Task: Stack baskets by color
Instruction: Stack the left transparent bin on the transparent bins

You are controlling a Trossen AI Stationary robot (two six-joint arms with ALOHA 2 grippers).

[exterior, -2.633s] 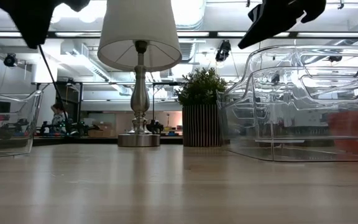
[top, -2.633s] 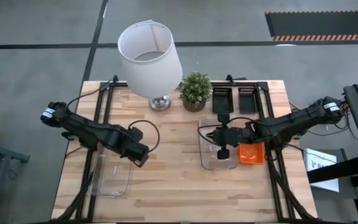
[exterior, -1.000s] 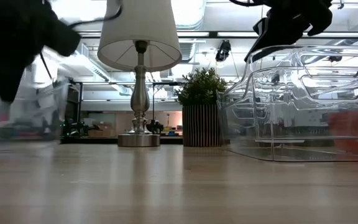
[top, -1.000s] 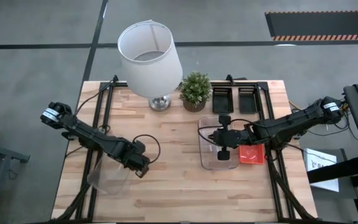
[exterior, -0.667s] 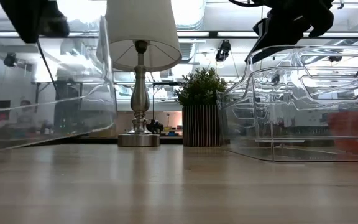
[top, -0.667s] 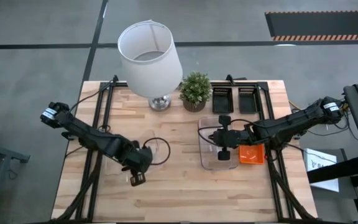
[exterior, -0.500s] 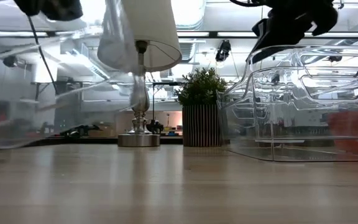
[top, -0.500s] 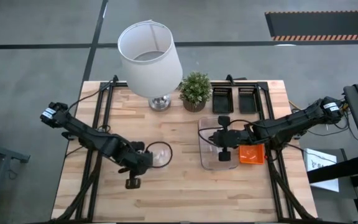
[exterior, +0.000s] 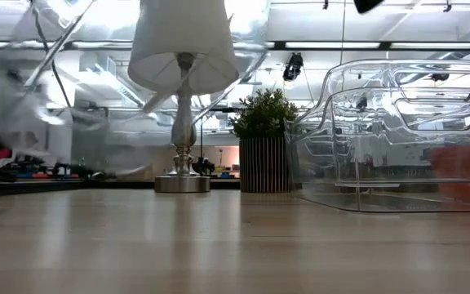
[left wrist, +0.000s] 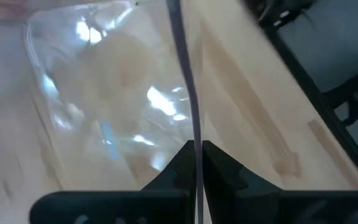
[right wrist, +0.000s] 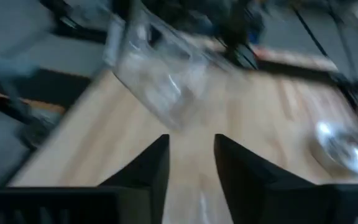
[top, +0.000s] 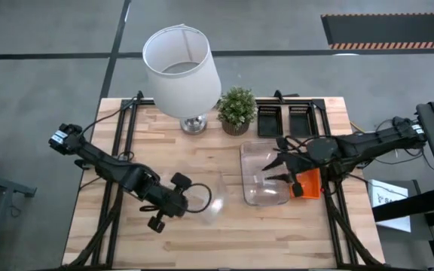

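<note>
My left gripper is shut on a clear basket, which hangs in the air over the table's middle and shows blurred in the low view. A second clear basket rests by its bottom on the table at the right, with a red-orange basket beside it. Two black baskets lie on the table at the far edge. My right gripper hovers open above the resting clear basket, with nothing between its fingers. My left gripper pinches one thin side wall of the clear basket, at its rim, between its two fingers. The fingers slant down from the table's left side. The basket is lifted clear of the table and tilted, reaching away beyond the fingertips.
A lamp with a white shade and a small potted plant stand at the far middle. Bare wood lies along the near edge. Black frame rails run down both sides of the table.
My left gripper has risen and gone toward the table's middle, rolling about its own axis; the clear basket has come off the table, turned about, and now hangs tilted. My right gripper has opened above the other clear basket, and has risen back toward the right edge.
</note>
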